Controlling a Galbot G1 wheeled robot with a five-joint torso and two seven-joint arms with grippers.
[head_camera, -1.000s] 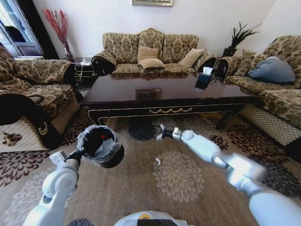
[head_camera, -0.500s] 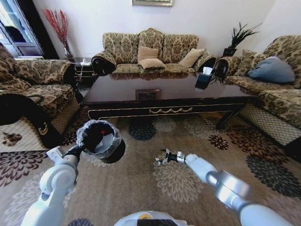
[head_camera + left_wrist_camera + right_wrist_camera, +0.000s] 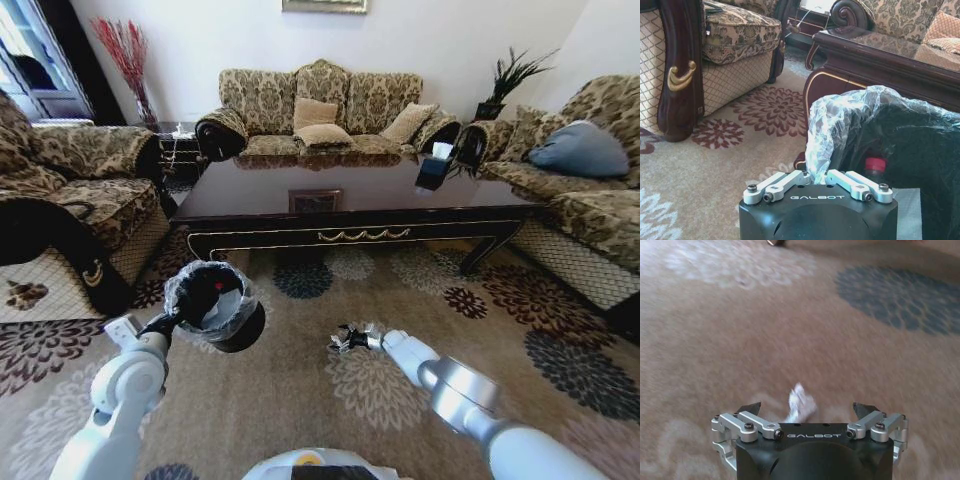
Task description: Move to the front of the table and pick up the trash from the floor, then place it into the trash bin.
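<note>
Right wrist view: small crumpled white trash (image 3: 800,404) between the spread right hand (image 3: 806,412) fingers.

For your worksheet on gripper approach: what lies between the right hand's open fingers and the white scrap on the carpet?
Nothing but bare carpet. In the right wrist view, the white scrap lies between the open fingers of the right hand, untouched.

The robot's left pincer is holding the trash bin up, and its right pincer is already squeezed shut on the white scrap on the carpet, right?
Not quite. The left pincer does hold the trash bin by its liner rim. But the right pincer is open, not squeezed shut: the right wrist view shows its fingers spread wide, with the white scrap lying loose on the carpet between them.
</note>
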